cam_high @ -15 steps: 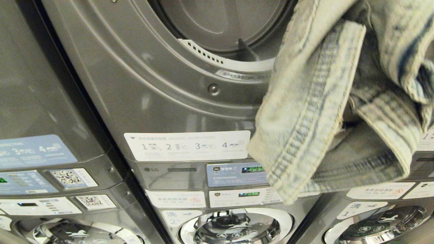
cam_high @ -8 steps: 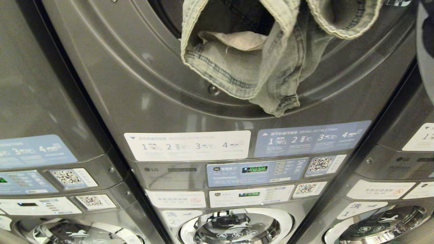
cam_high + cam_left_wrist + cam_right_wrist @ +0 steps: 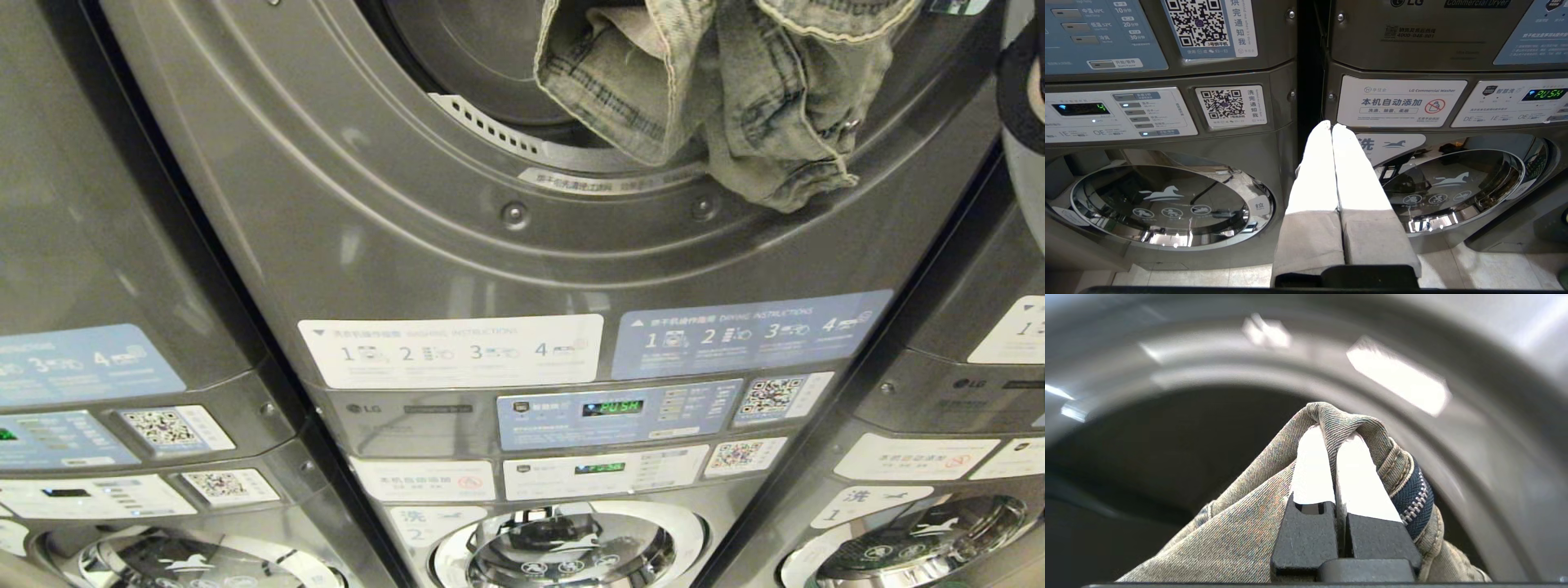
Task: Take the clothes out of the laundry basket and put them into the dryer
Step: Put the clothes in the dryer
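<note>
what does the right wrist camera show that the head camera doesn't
Only the right wrist view shows the right gripper shut on the jeans beside their zipper. Only the head view shows the PUSH display, the instruction labels and the washer door below. Both show the jeans at the dryer opening.

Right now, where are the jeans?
In the head view the jeans hang at the top right, over the lower rim of the dryer opening. The right hand is shut on a fold of them near the zipper.
</note>
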